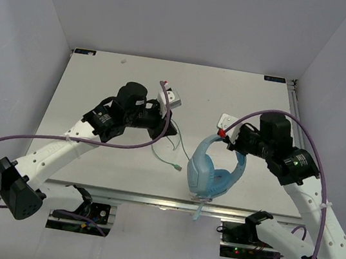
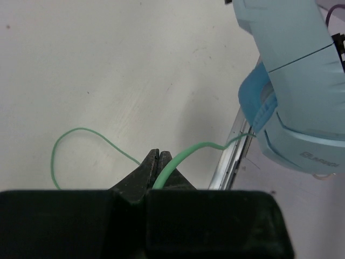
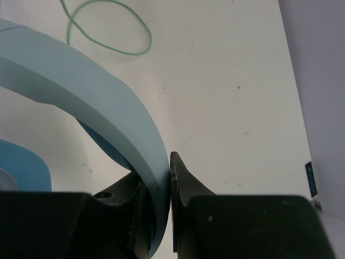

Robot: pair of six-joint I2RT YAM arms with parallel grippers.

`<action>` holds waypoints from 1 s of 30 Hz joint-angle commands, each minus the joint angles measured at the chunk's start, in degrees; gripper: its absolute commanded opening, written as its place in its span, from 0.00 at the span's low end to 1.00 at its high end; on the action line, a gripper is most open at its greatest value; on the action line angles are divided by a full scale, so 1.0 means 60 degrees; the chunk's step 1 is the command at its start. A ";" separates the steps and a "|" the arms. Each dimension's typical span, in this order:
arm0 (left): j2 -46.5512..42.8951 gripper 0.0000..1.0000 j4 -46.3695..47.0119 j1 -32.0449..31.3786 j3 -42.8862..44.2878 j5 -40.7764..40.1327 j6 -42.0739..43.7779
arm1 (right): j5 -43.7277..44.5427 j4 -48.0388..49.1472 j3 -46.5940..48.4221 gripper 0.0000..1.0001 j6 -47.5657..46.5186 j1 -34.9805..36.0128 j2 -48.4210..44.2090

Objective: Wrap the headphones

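The light blue headphones (image 1: 213,173) are held up near the table's front edge, ear cups low and headband up. My right gripper (image 1: 227,139) is shut on the headband (image 3: 102,94), which sits between its jaws (image 3: 160,181). The thin green cable (image 1: 167,159) trails left over the table to a small plug. My left gripper (image 1: 162,128) is shut on that cable (image 2: 186,154), which comes out of its closed fingertips (image 2: 159,157) and runs toward the headphones (image 2: 302,81). A loose loop of cable (image 3: 108,27) lies on the table beyond.
The white table (image 1: 102,80) ends in a metal front rail (image 2: 230,159), and one ear cup hangs close over it. White enclosure walls stand on the left, right and back. Thick purple arm cables (image 1: 314,144) loop beside both arms.
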 commanded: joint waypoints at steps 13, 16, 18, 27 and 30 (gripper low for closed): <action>0.2520 0.00 -0.3381 0.0070 0.4393 -0.1322 -0.1290 | 0.4113 0.2895 -0.0132 0.08 -0.0608 0.0860 0.0038; 0.3309 0.00 -0.3992 0.0070 0.5610 -0.0932 -0.1448 | 0.4700 0.3364 -0.0389 0.08 -0.0643 0.0956 0.0006; 0.3747 0.00 -0.4255 0.0066 0.6239 -0.0512 -0.1512 | 0.5172 0.3760 -0.0619 0.08 -0.0790 0.0995 -0.0011; 0.3591 0.00 -0.4492 0.0055 0.5855 0.0599 -0.1542 | 0.6591 0.5440 -0.1672 0.08 -0.1552 0.1042 0.0057; 0.3385 0.00 -0.4533 0.0055 0.5695 0.0781 -0.1553 | 0.6867 0.5861 -0.1732 0.08 -0.1752 0.1056 0.0279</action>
